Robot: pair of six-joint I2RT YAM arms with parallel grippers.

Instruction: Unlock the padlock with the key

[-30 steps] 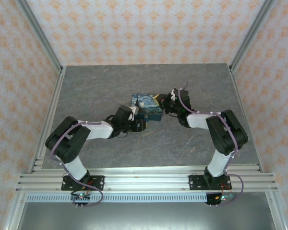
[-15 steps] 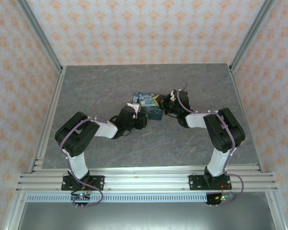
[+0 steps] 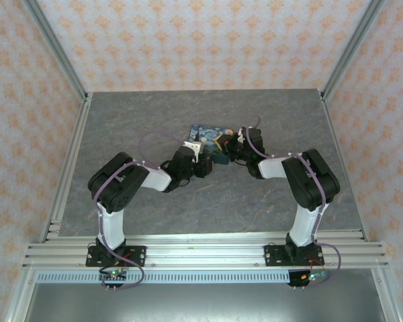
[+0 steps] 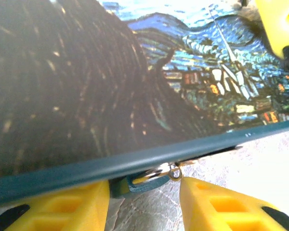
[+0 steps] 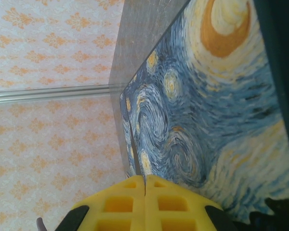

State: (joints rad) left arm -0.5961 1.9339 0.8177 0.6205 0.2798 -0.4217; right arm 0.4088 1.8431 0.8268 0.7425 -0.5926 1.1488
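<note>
Left jaws: my left gripper [image 4: 144, 192] holds its two yellow fingers spread; they are blocky moulded plastic with hollow square pockets, and grey tabletop shows in the gap between them
Right jaws: my right gripper [image 5: 144, 186] has its yellow fingers pressed flat together, with only a hairline seam between; whether anything thin is nipped in that seam I cannot tell
Padlock: the padlock [image 4: 126, 186] sits inside the gap of my left jaws, hard up against one finger and clear of the other; it is a small teal block with rounded edges, tucked under the rim of the box
Shackle: the shackle [image 4: 156, 174] is a bright metal curve running from the padlock toward my other finger, with a tiny ring at its end just beside that finger's corner; touching or not, I cannot tell
Box: the box [image 4: 192, 96] lies just beyond my left fingertips, its dark teal rim running straight across above them; the lid is flat and glossy, printed with brush-stroke swirls, a dark flame-like shape and a blue-and-yellow village
Box, right side: just beyond my right fingertips, blue swirls and an orange crescent
Table: the table [image 4: 260, 159] beneath my left jaws is matte grey, veined like stone
Wall: the wall [image 5: 48, 48] off to one side of my right jaws is pale with repeating orange ornaments, crossed by a smooth metal rail [image 5: 53, 94]
</note>
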